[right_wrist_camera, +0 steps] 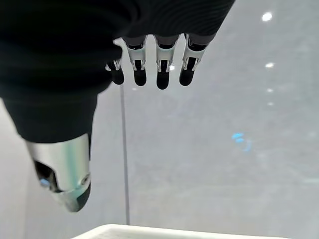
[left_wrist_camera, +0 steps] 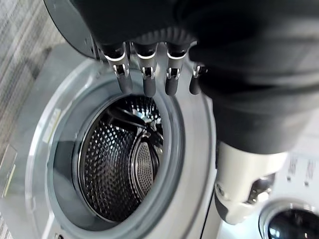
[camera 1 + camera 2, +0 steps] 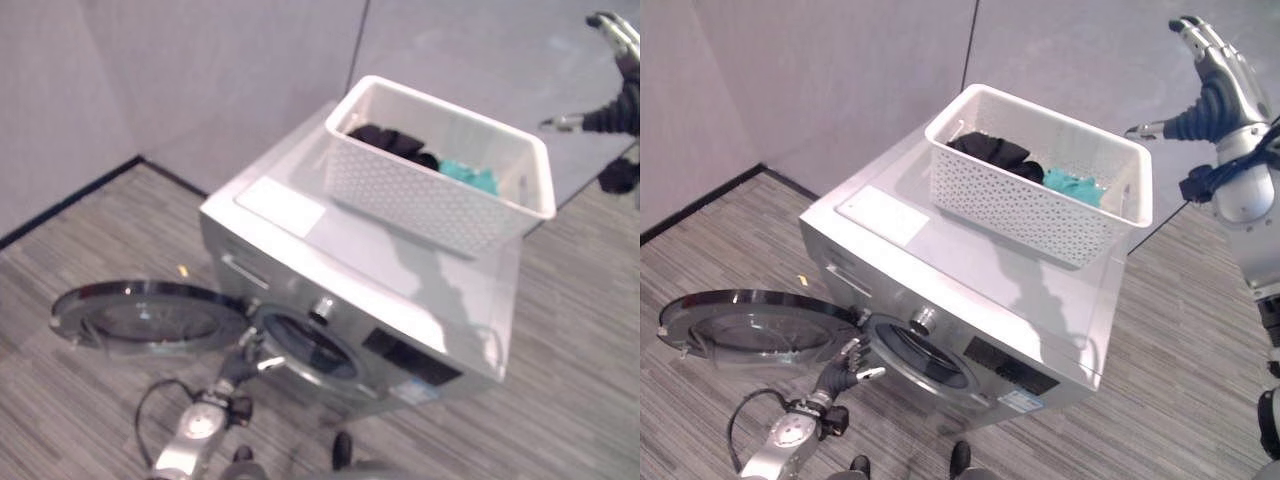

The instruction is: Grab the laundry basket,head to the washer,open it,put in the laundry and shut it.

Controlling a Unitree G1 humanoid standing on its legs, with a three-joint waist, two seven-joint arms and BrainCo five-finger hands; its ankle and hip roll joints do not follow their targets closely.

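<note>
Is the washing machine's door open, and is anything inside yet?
Open: the round door is swung wide beside the washer, and the drum shows bare metal. The clothes lie in the basket on top.

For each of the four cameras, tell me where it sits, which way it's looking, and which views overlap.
Left eye view: on the head, looking down at the washer with the basket on top; left hand low by the open door.
Right eye view: same head, slightly offset, same scene; right hand raised and open beside the basket.
Left wrist view: on the left wrist, looking past its straight fingers into the empty drum.
Right wrist view: on the right wrist, facing the wall past straight fingers.
Shared: the eye views overlap almost fully.
</note>
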